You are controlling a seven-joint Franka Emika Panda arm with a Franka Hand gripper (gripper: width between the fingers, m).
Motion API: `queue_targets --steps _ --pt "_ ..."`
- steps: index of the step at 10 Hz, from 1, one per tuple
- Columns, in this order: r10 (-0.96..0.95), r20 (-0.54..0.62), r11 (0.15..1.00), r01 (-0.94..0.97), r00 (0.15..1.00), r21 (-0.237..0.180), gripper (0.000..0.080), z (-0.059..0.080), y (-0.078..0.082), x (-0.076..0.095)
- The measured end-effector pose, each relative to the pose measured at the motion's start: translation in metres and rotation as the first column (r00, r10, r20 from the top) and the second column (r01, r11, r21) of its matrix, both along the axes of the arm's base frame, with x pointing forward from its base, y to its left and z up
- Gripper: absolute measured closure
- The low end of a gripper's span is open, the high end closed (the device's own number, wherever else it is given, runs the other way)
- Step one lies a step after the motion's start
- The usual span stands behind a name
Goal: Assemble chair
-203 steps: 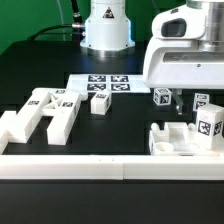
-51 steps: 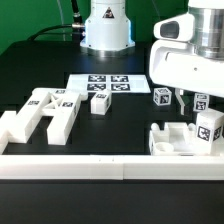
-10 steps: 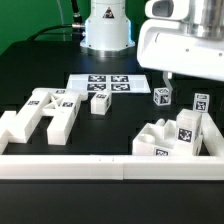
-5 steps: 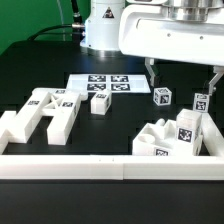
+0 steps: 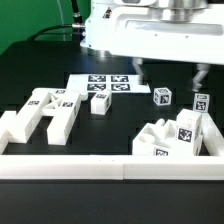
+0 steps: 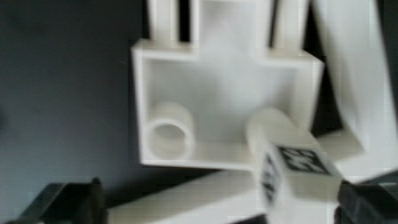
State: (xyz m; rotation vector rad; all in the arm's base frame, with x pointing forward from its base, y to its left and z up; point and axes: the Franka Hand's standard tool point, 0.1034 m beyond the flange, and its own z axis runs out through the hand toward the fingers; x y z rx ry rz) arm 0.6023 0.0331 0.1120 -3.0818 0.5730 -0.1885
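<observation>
My gripper (image 5: 169, 79) is open and empty, its two fingers spread wide above the table, behind the large white chair piece (image 5: 172, 138) at the exterior view's right. That piece lies against the front rail and carries a tagged post (image 5: 186, 127). In the wrist view the same piece (image 6: 214, 100) shows below me, with a round hole (image 6: 173, 135) and a tagged post (image 6: 294, 168). My gripper (image 6: 217, 205) hangs clear above it. An H-shaped chair piece (image 5: 45, 112), a small block (image 5: 100, 101), a tagged cube (image 5: 162, 96) and another small part (image 5: 202, 101) lie loose.
The marker board (image 5: 104, 84) lies flat at the back centre before the robot base (image 5: 105, 30). A long white rail (image 5: 100, 166) runs along the table's front edge.
The large chair piece has shifted and tilted against the rail since the older frames. Over the last second my gripper has risen and moved toward the exterior view's left.
</observation>
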Motion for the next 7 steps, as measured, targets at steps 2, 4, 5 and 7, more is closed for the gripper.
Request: queue_targets --steps 2,4,5,7 --pt "0.051 0.000 0.999 -0.051 0.999 -0.014 0.0151 -0.004 -0.034 -0.019" --pt "0.060 0.005 0.998 -0.060 0.998 -0.018 0.0151 -0.002 -0.042 -0.017" --pt "0.061 0.004 0.998 -0.061 0.998 -0.018 0.0151 -0.003 -0.042 -0.017" --pt "0.066 0.001 0.998 -0.066 0.998 -0.020 0.0151 -0.004 -0.044 -0.019"
